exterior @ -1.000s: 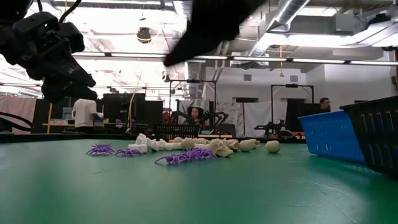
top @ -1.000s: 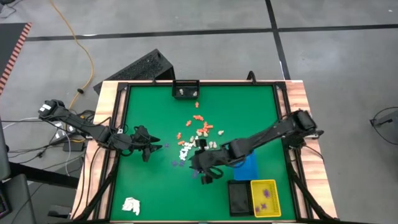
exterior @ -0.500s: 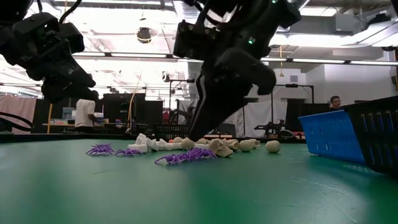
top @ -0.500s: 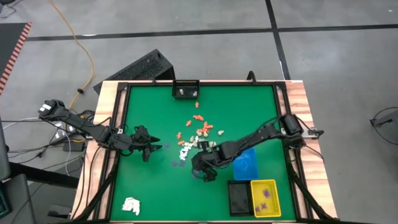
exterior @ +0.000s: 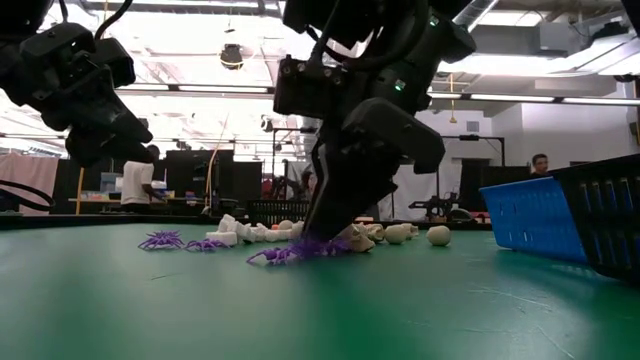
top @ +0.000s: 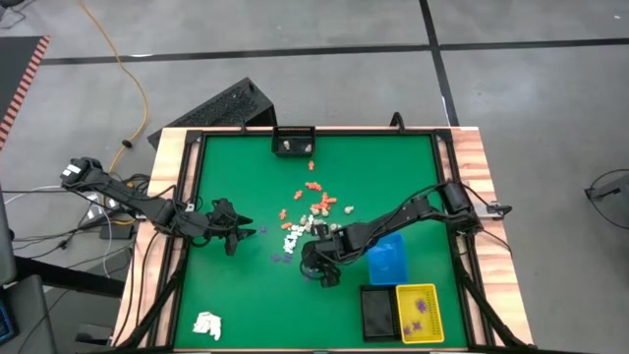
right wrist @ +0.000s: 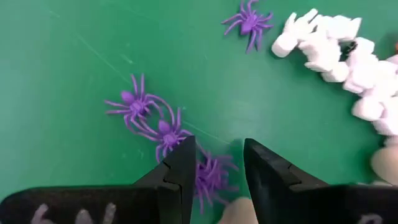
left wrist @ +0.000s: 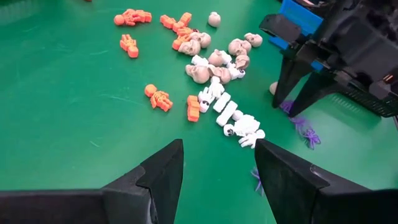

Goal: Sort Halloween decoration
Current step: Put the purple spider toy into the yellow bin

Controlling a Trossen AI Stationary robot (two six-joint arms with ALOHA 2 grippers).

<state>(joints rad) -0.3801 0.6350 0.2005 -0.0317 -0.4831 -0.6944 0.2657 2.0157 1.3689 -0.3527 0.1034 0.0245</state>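
Observation:
The Halloween decoration lies in a loose heap mid-table (top: 307, 218): orange figures (left wrist: 159, 98), cream skulls (left wrist: 210, 59), white bone pieces (left wrist: 234, 116) and purple spiders (right wrist: 135, 106). My right gripper (right wrist: 214, 168) is open, its tips down at the table at the heap's near edge (exterior: 322, 238). Its fingers stand on either side of one purple spider (right wrist: 213, 177). My left gripper (top: 236, 234) is open and hangs above the table, left of the heap (left wrist: 217, 177). It holds nothing. My right gripper comes from above, slanting down, with one finger (right wrist: 181, 171) on each side of a purple spider's body (right wrist: 213, 177), which lies flat on the table. The spider's legs reach toward the fingers. Whether they touch it, I cannot tell.
A blue tray (top: 386, 259), a black tray (top: 376, 313) and a yellow tray (top: 418, 313) with purple pieces stand near the right near corner. A small black tray (top: 293, 144) sits at the far edge. A white paper wad (top: 206, 324) lies at the left near corner.
My right gripper has drawn back a little toward the heap and come down from well above the table until its open fingertips stand at the purple spiders. My left arm has kept still.

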